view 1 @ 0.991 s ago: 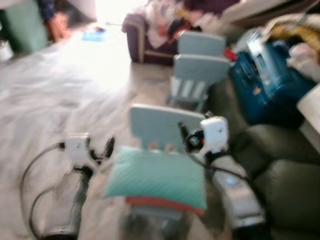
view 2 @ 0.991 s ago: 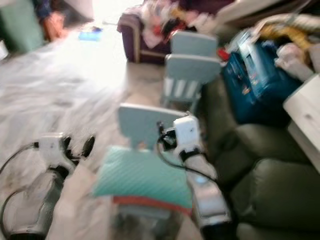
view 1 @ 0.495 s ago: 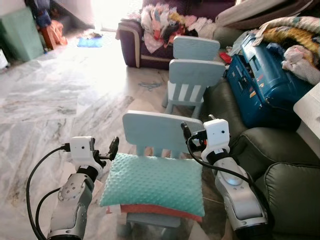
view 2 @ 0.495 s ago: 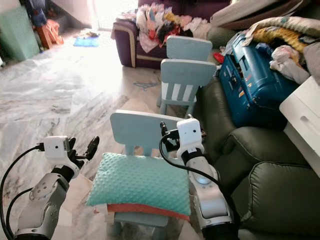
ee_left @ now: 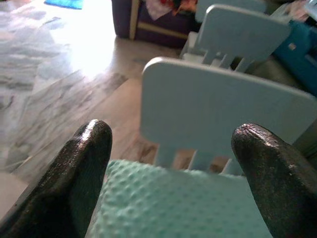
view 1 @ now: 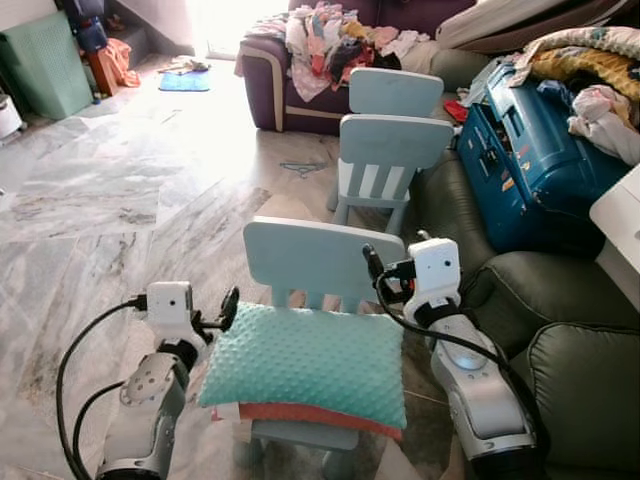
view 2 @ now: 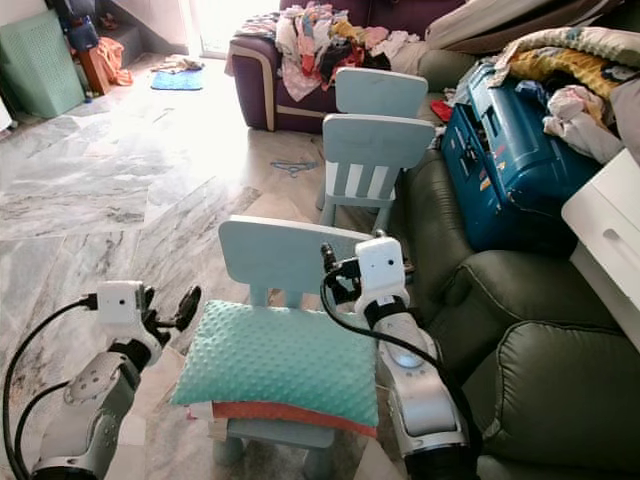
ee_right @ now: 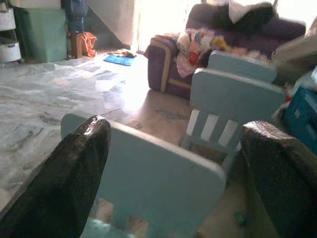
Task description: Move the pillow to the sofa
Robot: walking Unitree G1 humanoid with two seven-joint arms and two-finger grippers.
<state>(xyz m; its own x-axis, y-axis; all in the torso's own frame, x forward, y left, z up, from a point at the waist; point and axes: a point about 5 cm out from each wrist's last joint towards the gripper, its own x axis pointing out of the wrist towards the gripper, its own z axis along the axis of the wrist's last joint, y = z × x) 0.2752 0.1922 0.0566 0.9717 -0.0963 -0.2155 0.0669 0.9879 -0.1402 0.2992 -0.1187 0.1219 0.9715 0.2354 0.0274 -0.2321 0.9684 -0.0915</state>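
Observation:
A teal dimpled pillow (view 1: 310,365) with an orange underside lies on the seat of a small light-blue chair (view 1: 322,256). My left gripper (view 1: 222,312) hovers open just off the pillow's left edge. In the left wrist view the pillow (ee_left: 173,210) and the chair back (ee_left: 223,111) show between its spread fingers (ee_left: 81,171). My right gripper (view 1: 375,272) stands open at the pillow's far right corner, beside the chair back (ee_right: 158,181). The dark green sofa (view 1: 570,340) is close on the right.
Two more light-blue chairs (view 1: 392,150) stand behind the first. A blue case (view 1: 525,165) and piled blankets lie on the green sofa's far end. A purple sofa (view 1: 275,75) heaped with clothes is at the back. Marble floor (view 1: 110,210) opens to the left.
The view was blurred a second ago and is steady now. Both grippers keep their places at either side of the pillow, still open.

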